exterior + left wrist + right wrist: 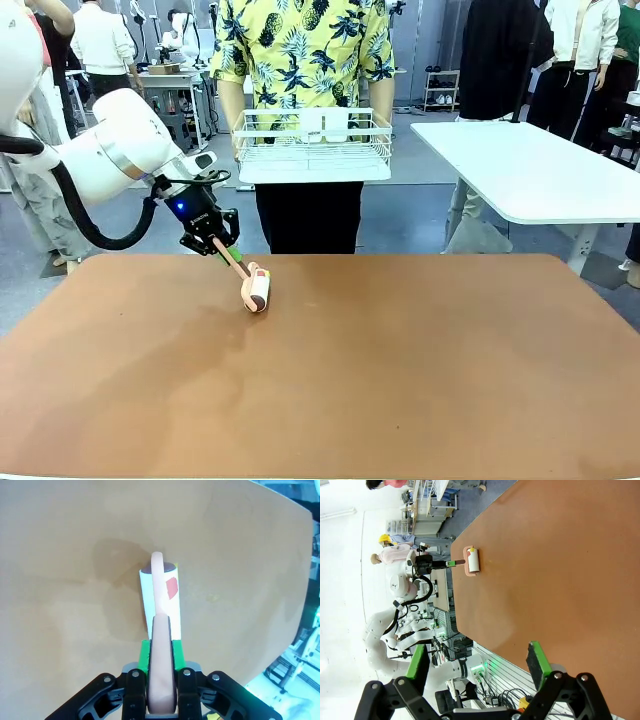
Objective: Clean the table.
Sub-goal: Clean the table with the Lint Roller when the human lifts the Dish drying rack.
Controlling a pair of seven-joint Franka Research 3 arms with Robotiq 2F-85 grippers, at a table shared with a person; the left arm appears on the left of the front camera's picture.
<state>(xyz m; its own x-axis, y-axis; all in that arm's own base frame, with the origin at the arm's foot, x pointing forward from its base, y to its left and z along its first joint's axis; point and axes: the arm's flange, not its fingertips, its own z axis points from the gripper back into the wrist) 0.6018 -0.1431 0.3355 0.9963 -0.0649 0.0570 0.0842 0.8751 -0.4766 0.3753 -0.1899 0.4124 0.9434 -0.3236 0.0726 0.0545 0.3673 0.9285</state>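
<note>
A lint roller (pixel 256 290) with a pink handle and a white roll rests its roll on the reddish-brown table (pixel 400 370), near the far left. My left gripper (pixel 215 243) is shut on the roller's handle, tilted down toward the table. In the left wrist view the pink handle runs up between the green pads (pixel 144 654) to the white roll (pixel 160 597), which lies flat on the table top (pixel 65 580). My right gripper (pixel 477 660) is open with nothing between its fingers, off the table's edge, looking across the table (pixel 560 570) at the roller (pixel 472 560).
A person stands at the far side holding a white wire basket (pixel 313 145) above the table's far edge. A smaller white-topped table (pixel 540 165) stands at the back right. More people stand farther back.
</note>
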